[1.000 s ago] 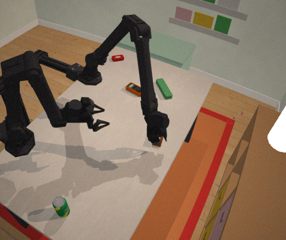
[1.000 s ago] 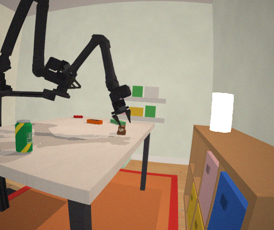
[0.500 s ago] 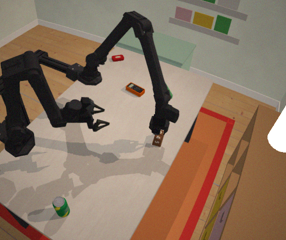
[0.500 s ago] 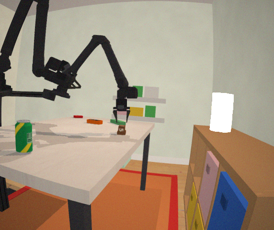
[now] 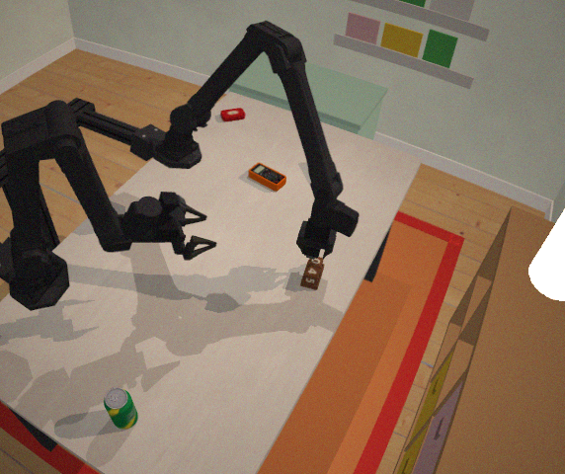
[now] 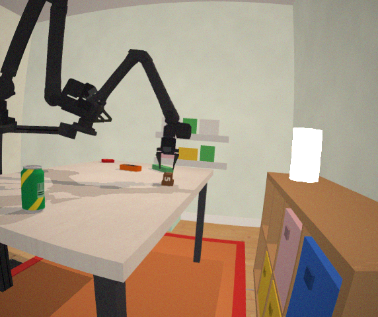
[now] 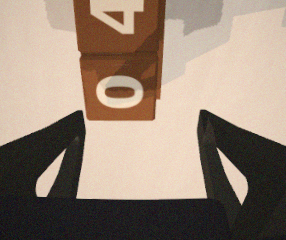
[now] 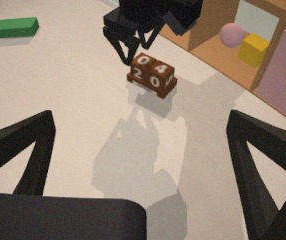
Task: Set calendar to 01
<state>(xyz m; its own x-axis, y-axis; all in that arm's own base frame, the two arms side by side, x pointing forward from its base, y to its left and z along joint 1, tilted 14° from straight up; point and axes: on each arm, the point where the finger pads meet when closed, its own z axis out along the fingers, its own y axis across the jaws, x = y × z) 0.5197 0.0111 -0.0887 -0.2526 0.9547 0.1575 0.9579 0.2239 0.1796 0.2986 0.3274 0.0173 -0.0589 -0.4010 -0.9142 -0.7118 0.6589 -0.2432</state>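
The left cube (image 8: 139, 73) (image 7: 120, 114) (image 5: 315, 262) shows 2 in front and 0 on top. The right cube (image 8: 155, 81) (image 7: 89, 30) (image 5: 313, 272) (image 6: 167, 178) shows 0 in front, 4 on top and a sideways 5 on its outer side. Both sit side by side in the brown tray (image 8: 168, 91) (image 6: 167, 184), so the front reads 20. My left gripper (image 7: 141, 120) (image 6: 166, 168) (image 8: 136, 56) points down, part open and empty, at the left cube's end, with its fingertips above the cubes. My right gripper (image 5: 210, 231) (image 6: 103, 126) (image 8: 140, 119) is wide open and empty, away from the calendar.
An orange multimeter (image 5: 267, 177) (image 6: 130, 168), a red object (image 5: 232, 115) (image 6: 107, 160) and a green block (image 6: 162, 168) (image 8: 10, 28) lie on the table. A green can (image 5: 121, 408) (image 6: 32, 188) stands at the other end. The calendar is near the table's long edge.
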